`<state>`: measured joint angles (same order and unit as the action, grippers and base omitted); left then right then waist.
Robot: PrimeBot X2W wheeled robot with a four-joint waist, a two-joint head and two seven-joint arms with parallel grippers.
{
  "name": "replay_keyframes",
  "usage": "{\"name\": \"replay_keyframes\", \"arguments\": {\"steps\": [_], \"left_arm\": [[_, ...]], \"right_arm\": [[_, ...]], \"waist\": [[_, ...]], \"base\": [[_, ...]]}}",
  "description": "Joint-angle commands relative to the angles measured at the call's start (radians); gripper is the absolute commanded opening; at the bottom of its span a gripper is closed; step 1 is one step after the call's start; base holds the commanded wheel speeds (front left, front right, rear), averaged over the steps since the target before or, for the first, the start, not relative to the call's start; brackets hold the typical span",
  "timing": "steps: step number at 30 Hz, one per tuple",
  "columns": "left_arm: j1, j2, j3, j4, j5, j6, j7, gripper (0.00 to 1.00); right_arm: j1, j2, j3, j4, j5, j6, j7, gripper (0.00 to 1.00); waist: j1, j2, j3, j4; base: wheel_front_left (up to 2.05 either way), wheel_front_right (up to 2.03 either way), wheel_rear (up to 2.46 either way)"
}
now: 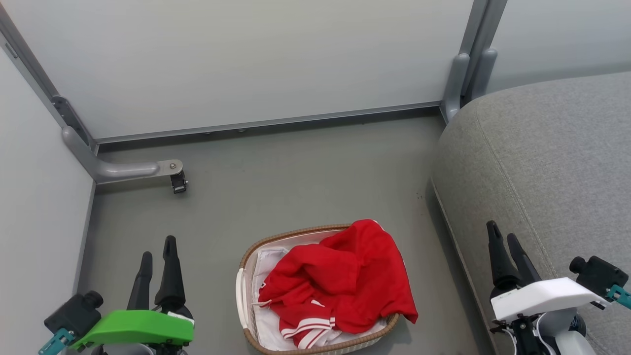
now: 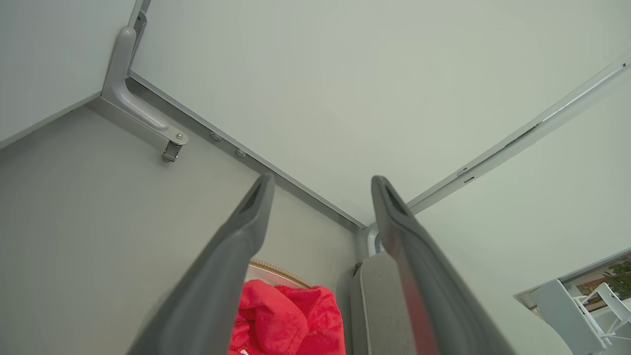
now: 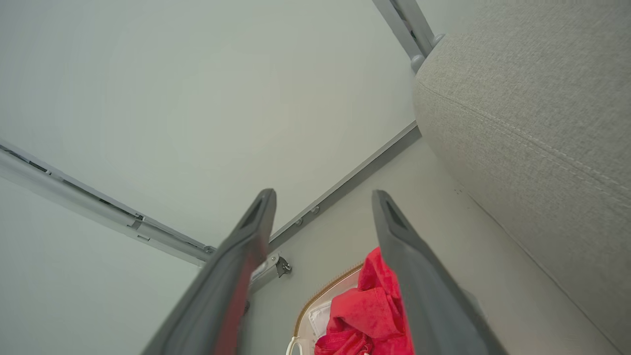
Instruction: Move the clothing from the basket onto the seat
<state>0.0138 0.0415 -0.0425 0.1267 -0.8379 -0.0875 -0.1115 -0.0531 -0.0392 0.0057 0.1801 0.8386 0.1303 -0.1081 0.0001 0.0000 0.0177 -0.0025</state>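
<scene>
The red clothing [image 1: 340,281] is heaped in the cream basket [image 1: 245,296] on the floor, one white-striped hem showing and its right side draped over the rim. The grey seat [image 1: 547,162] rises to the right of the basket. My left gripper [image 1: 157,245] stands open at the lower left, apart from the basket, nothing between its fingers. Over the seat's front edge my right gripper [image 1: 504,230] is open and empty too. The left wrist view has the clothing [image 2: 288,320] low between the open fingers [image 2: 256,202]. The right wrist view catches the clothing [image 3: 367,310], basket [image 3: 315,301] and seat [image 3: 532,108].
Pale partition walls [image 1: 256,64] close the corner behind and to the left. A grey metal foot with a small caster [image 1: 177,182] juts onto the floor at the left. Grey floor [image 1: 296,182] lies between the basket and the back wall.
</scene>
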Motion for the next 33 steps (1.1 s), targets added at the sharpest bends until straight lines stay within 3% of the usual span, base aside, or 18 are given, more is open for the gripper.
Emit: {"name": "replay_keyframes", "arguments": {"steps": [1, 33], "left_arm": [[0.008, 0.007, -0.006, -0.016, 0.035, 0.002, -0.01, 1.0], [0.047, 0.01, -0.039, -0.003, 0.326, 0.03, -0.089, 1.0]], "right_arm": [[-0.002, -0.007, 0.004, -0.012, -0.037, 0.0, -0.013, 1.0], [0.005, -0.011, 0.047, 0.005, -0.377, 0.001, -0.092, 1.0]], "waist": [[-0.0001, 0.0, 0.001, 0.0], [-0.0001, 0.0, 0.007, 0.002]], "base": [[0.0, 0.0, 0.0], [0.0, 0.0, 0.0]]}}
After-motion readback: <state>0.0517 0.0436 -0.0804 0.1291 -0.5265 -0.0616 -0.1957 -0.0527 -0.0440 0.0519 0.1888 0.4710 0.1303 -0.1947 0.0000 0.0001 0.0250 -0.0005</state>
